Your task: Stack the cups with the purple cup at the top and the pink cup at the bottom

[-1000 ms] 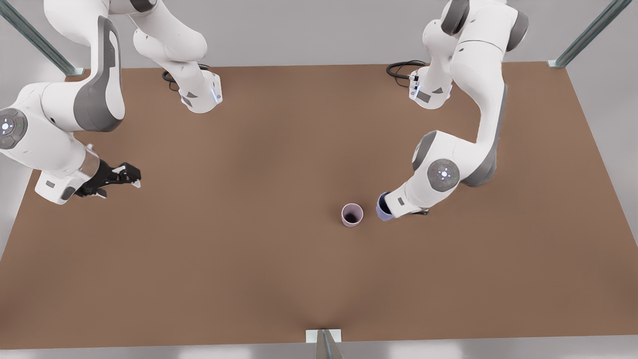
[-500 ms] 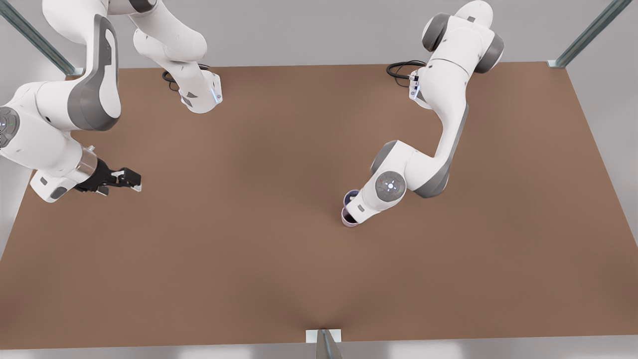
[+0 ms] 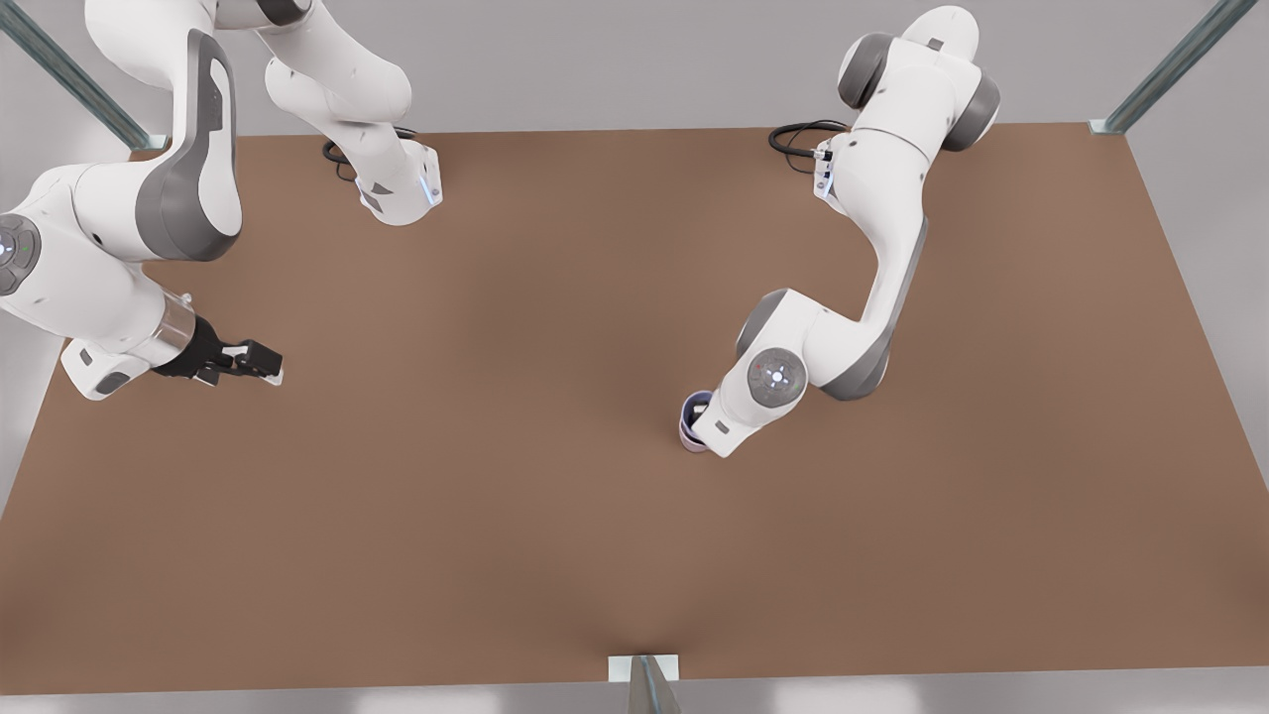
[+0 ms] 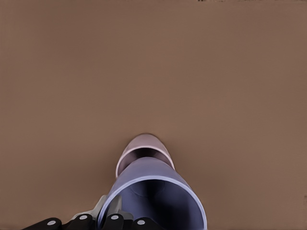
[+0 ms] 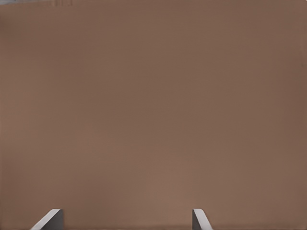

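The left claw [image 4: 120, 221] has the purple cup [image 4: 154, 197] clamped by the rim, one finger outside the wall and one apparently just inside it, right at the near side of the cup's mouth. In the front view this arm is the one on the front view's right, and its wrist hangs over both cups so only a sliver of purple [image 3: 695, 405] and pink [image 3: 690, 437] pokes out from under it.

The purple cup is upright, mouth up, long axis vertical, narrow end pointing straight down at the pink cup [image 4: 143, 147]. From the wrist camera, the pink rim peeks out just past the purple base, so the two are lined up on pretty much the same axis. Can't tell if the purple one is already seated inside or just above the opening.

The right claw [image 3: 260, 361] sits off at the front view's left, close to the table's side edge, pointing inward over the brown table [image 3: 516, 516]. Its fingertips [image 5: 49, 220] show wide apart in its own camera with bare tabletop between them, so it's released and gripping nothing. That arm is just waiting.

Room-wise, the cups are a bit right of the table's middle in the front view, well apart from every edge, the arm bases and the black cables [image 3: 798, 137] at the far side. Open brown surface all around the stack.
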`<act>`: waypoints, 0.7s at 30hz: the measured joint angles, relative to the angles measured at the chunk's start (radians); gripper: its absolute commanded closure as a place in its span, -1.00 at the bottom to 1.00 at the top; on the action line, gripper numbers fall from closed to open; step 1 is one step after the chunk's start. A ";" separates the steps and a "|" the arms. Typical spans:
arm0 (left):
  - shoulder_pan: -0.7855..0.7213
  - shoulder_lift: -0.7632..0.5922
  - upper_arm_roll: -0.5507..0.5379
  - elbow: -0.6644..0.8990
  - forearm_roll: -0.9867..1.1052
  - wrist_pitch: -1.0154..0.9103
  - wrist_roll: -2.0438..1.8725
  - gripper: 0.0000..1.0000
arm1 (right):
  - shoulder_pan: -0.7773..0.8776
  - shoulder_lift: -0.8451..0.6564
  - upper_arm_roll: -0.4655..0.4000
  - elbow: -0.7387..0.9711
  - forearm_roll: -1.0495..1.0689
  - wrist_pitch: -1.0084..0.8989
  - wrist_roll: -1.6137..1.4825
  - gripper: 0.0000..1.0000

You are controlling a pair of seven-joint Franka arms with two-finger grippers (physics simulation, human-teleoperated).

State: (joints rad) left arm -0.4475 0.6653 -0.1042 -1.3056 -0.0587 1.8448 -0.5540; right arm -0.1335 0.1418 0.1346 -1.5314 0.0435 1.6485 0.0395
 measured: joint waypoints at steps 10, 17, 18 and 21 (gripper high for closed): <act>0.008 0.023 0.000 -0.014 0.001 0.025 -0.048 0.57 | -0.004 0.000 0.000 -0.003 0.001 -0.002 0.036 -1.00; 0.009 0.042 0.000 -0.015 0.003 0.038 -0.067 0.49 | 0.000 0.000 0.000 -0.002 0.002 -0.005 0.051 -1.00; 0.010 0.042 0.000 -0.018 0.002 0.039 -0.068 0.18 | -0.001 0.000 0.000 -0.002 0.002 -0.005 0.053 -1.00; 0.016 0.043 0.001 -0.024 -0.008 0.047 -0.065 -1.00 | -0.002 0.000 0.000 -0.002 0.003 -0.005 0.057 -1.00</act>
State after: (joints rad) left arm -0.4311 0.7084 -0.1028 -1.3299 -0.0672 1.8917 -0.6192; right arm -0.1359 0.1422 0.1346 -1.5329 0.0461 1.6438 0.0970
